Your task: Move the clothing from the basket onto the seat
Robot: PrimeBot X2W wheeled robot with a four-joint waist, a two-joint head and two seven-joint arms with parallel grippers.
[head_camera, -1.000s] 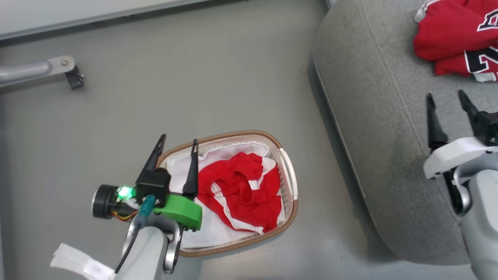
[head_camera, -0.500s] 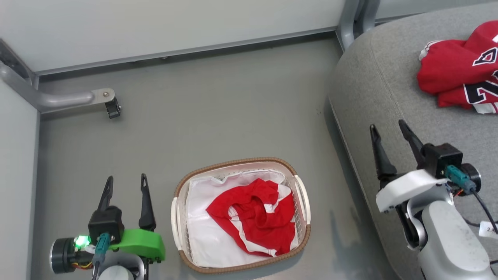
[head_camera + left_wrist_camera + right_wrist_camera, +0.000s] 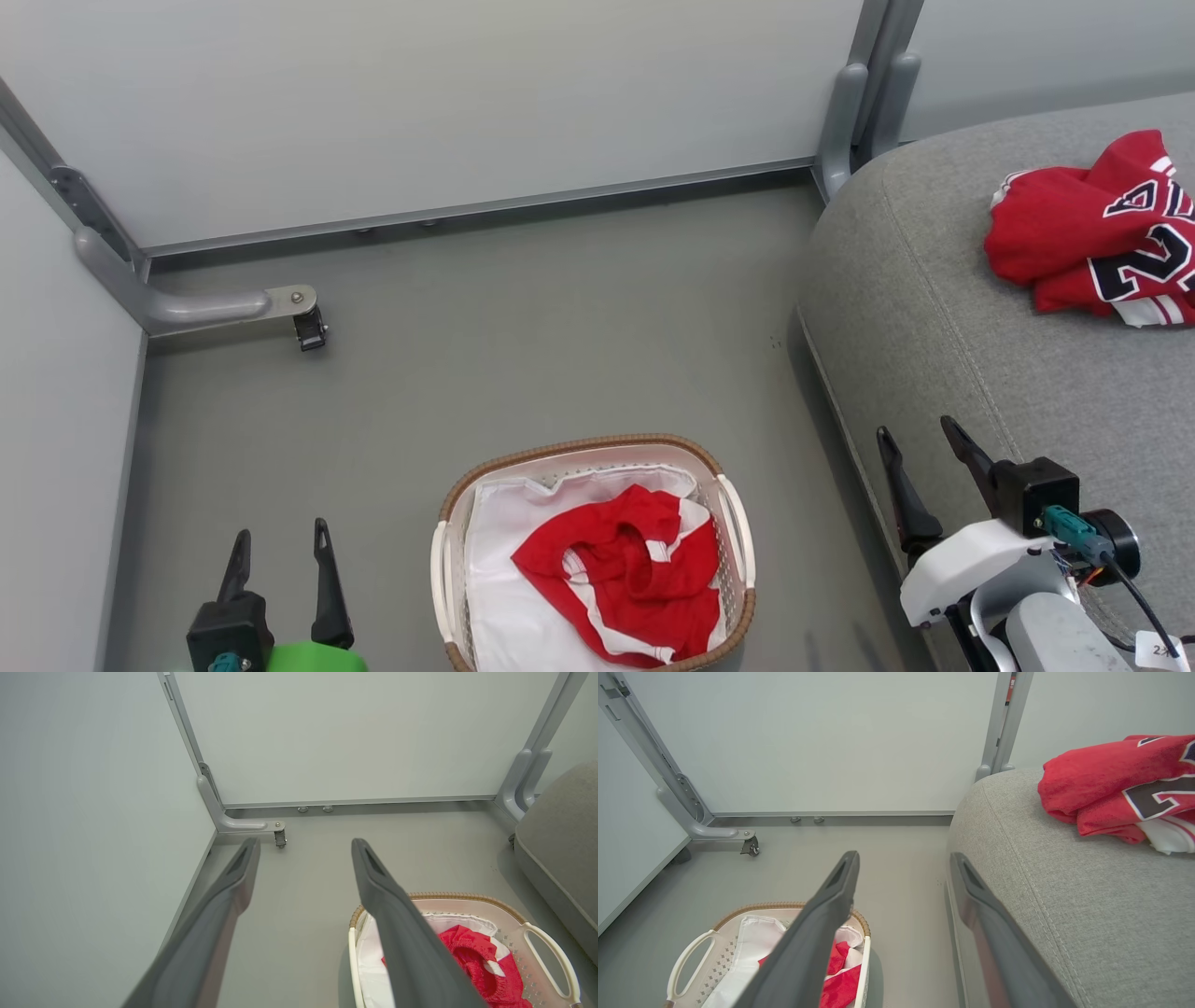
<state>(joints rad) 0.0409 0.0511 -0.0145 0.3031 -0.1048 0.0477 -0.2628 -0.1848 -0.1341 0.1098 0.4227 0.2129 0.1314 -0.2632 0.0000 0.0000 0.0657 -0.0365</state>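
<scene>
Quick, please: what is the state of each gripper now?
Left gripper: open, holding nothing.
Right gripper: open, holding nothing.

Looking like lab test cell staging home corner: pale partition panels (image 3: 420, 112) closing off upper frame, caster foot (image 3: 310, 329) showing at upper left, bare grey floor (image 3: 523, 355), fabric seat (image 3: 980, 373) sitting at right, laundry basket (image 3: 579, 446) resting lower centre.

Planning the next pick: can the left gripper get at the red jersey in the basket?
Probably yes. The left gripper, open, sits beside the basket; the red jersey lies exposed on top of the white liner, with just floor between.
</scene>
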